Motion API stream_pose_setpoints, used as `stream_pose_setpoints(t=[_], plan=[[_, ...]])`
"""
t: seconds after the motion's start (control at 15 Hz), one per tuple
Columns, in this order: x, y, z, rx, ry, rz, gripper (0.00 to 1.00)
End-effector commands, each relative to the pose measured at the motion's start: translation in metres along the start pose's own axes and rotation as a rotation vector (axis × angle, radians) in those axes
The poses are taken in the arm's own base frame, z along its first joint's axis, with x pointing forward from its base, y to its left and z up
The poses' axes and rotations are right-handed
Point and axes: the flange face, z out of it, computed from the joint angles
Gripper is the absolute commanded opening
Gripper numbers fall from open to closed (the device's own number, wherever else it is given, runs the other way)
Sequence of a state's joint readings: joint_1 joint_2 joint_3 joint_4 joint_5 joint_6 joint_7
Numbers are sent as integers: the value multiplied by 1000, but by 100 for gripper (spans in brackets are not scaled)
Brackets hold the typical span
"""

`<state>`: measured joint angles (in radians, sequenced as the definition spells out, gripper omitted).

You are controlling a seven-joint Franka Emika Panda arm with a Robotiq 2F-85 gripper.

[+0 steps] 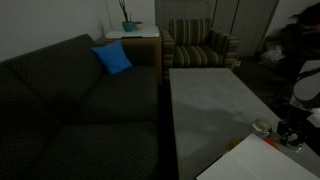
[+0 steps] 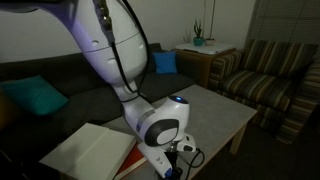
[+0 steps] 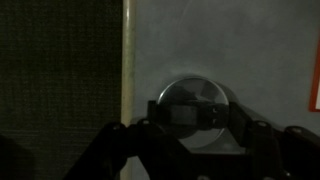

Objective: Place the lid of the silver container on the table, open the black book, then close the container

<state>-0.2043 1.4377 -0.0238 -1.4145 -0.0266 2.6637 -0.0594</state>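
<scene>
Hand (image 3: 196,115) on the lid (image 3: 195,92) — thin grip
It pinches the rim; the lid lies flat on the worktop (image 3: 250,50) near the edge — a shallow hold could let it slip off.

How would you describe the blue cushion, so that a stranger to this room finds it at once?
Find the long dark sofa. At its end nearest the small white side table with a plant leans the blue cushion. It is bright blue, while the teal cushion at the other end is greener.
</scene>
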Motion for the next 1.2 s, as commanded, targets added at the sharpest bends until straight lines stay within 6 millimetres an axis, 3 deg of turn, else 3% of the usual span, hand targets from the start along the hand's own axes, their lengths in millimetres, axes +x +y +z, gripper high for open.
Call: stream_pose_setpoints(t=[0.0,0.47,0.87,1.13], plan=[[3,16,-27,-70,28,36,44],[20,38,-69,-122,80,37,44],[29,30,-102,-129,106,10,44],[33,12,-119,-138,114,-16,44]])
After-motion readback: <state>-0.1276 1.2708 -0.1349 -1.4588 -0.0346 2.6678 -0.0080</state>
